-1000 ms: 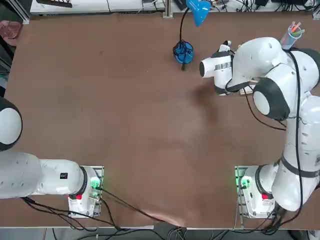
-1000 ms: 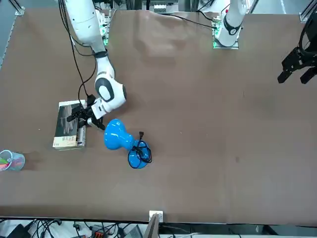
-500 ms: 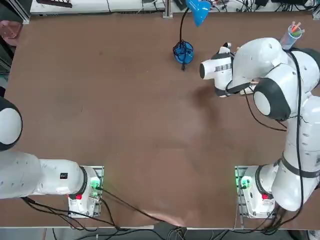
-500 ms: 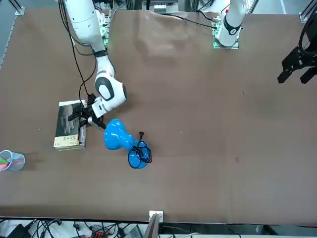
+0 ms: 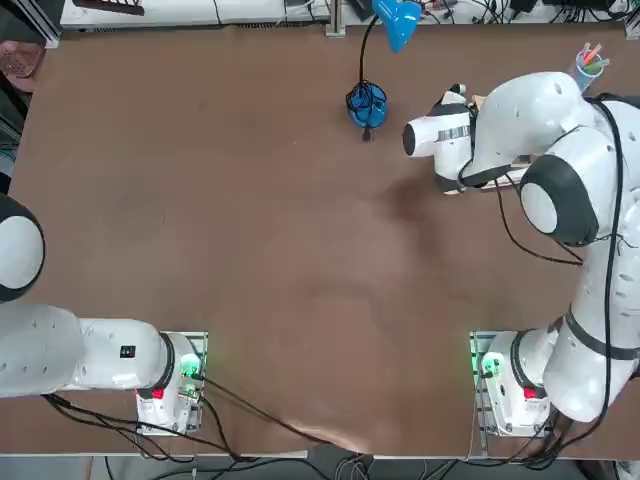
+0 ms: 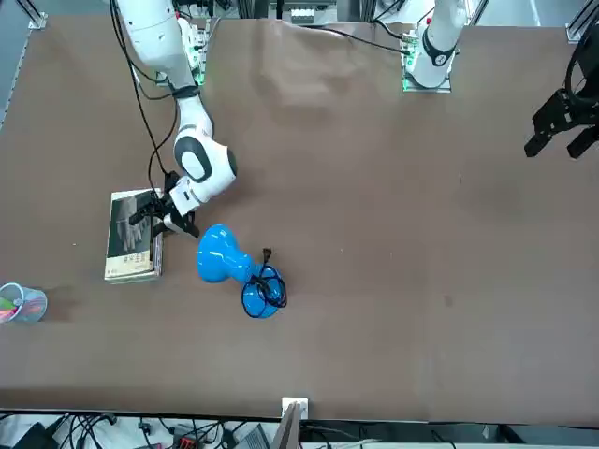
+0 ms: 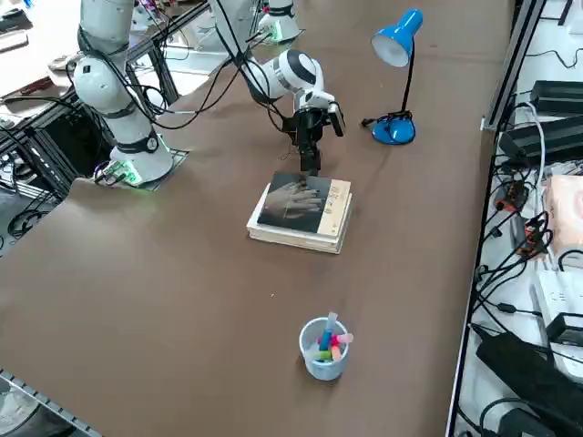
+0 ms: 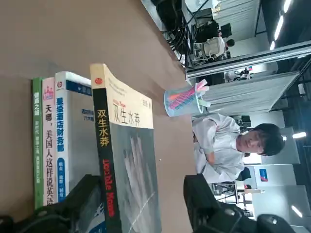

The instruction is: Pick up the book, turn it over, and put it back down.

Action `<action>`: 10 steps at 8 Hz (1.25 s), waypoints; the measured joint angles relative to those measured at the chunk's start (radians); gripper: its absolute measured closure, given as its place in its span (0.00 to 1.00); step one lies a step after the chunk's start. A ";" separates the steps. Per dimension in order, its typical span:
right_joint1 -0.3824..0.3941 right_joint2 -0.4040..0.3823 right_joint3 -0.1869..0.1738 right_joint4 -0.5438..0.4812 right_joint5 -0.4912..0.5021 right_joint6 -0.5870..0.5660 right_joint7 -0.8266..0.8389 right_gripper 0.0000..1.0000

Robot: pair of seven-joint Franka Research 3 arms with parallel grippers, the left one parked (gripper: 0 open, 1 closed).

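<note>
- The book (image 7: 303, 202) lies grey cover up on top of a small stack (image 8: 53, 141) near the counter's (image 6: 393, 243) far right corner.
- The right hand (image 7: 309, 157) reaches low at the book's edge, fingers (image 8: 209, 208) spread open around the cover, not clamped.
- A blue lamp (image 6: 229, 267) stands just beside it.

— What is carried by the brown desk (image 7: 182, 273)?
— A stack of books (image 7: 301, 217) is laid flat near its far right corner. A blue lamp (image 7: 397, 55) is stood nearby, and a cup of coloured pens (image 7: 324, 349) is set apart.
</note>
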 joint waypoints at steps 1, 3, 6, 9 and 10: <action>-0.006 -0.004 0.000 -0.002 0.000 0.006 0.000 0.00; -0.023 -0.005 -0.001 -0.003 0.000 0.031 0.009 0.00; -0.038 -0.019 -0.002 -0.005 0.000 0.080 0.037 0.00; -0.067 -0.069 -0.003 -0.034 0.001 0.146 0.037 0.00; -0.070 -0.081 -0.003 -0.049 0.001 0.154 0.038 0.00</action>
